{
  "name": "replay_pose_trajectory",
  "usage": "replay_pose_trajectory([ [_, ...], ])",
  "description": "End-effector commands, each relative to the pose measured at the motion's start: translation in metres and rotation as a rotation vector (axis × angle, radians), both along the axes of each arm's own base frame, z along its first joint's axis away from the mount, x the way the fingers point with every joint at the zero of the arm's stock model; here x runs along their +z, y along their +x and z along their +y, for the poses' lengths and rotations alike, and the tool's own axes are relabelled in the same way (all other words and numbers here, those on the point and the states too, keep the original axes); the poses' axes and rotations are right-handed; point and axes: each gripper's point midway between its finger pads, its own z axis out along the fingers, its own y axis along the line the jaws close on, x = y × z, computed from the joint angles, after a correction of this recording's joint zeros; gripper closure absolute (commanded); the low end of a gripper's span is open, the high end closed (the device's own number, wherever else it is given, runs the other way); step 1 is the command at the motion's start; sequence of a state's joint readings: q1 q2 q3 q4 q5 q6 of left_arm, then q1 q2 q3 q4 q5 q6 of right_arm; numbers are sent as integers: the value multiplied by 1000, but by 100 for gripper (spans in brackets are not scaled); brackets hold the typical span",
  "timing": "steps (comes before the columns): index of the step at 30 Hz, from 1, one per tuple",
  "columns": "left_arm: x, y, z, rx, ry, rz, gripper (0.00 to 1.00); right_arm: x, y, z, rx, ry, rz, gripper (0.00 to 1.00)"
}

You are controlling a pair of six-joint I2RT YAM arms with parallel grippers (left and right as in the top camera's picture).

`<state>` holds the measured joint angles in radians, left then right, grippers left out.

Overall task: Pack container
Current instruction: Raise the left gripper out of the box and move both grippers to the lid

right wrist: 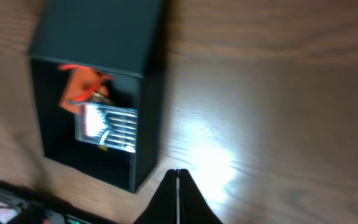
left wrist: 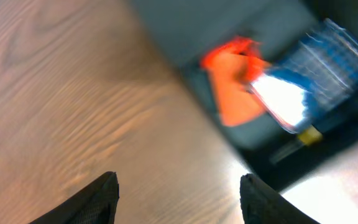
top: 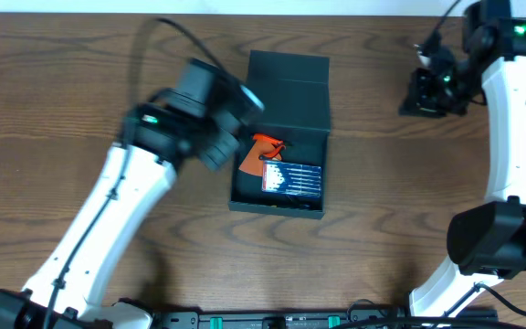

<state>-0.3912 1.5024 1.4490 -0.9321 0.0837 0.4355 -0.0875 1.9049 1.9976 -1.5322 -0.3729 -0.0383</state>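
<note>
Looking outward from my side, I see the left end effector [left wrist: 179, 186] hanging half-spread and empty just left of the container [top: 289, 82]. The container sits mid-surface [top: 62, 91], lid folded toward the far edge, so the orange tool [top: 265, 151] and clear bit case [top: 292, 179] inside are exposed. The right end effector [right wrist: 178, 175] is pinched together on nothing near the far right corner, still moving, clear of the container.
</note>
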Motion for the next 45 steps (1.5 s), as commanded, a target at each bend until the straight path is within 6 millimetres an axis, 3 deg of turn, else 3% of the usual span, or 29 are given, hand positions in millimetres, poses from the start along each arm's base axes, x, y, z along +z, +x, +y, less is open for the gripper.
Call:
replay_pose_trajectory([
  [1, 1, 22, 29, 206, -159, 43, 40, 1, 5, 33, 67, 75, -18, 99],
  [3, 0, 35, 39, 260, -244, 56, 41, -6, 12, 45, 98, 75, -27, 99],
  [6, -7, 51, 51, 306, -332, 81, 51, -26, 23, 56, 94, 79, 3, 99],
  [10, -26, 70, 56, 316, -403, 119, 56, -64, 40, 64, 98, 82, 54, 99],
  [12, -40, 80, 57, 328, -413, 134, 64, -85, 48, 64, 83, 84, 84, 99],
  [15, -59, 92, 50, 324, -450, 162, 87, -111, 56, 64, 65, 97, 123, 99],
  [17, -70, 101, 42, 311, -497, 184, 94, -125, 60, 64, 61, 106, 136, 99],
  [25, -112, 139, 31, 361, -606, 196, 94, -167, 67, 75, 49, 168, 201, 99],
  [34, -152, 146, 27, 359, -621, 245, 94, -199, 69, 79, 5, 198, 261, 99],
  [39, -162, 148, 26, 362, -620, 252, 94, -202, 72, 89, 3, 268, 263, 99],
  [45, -163, 151, 26, 359, -622, 242, 94, -186, 89, 111, 30, 431, 187, 99],
])
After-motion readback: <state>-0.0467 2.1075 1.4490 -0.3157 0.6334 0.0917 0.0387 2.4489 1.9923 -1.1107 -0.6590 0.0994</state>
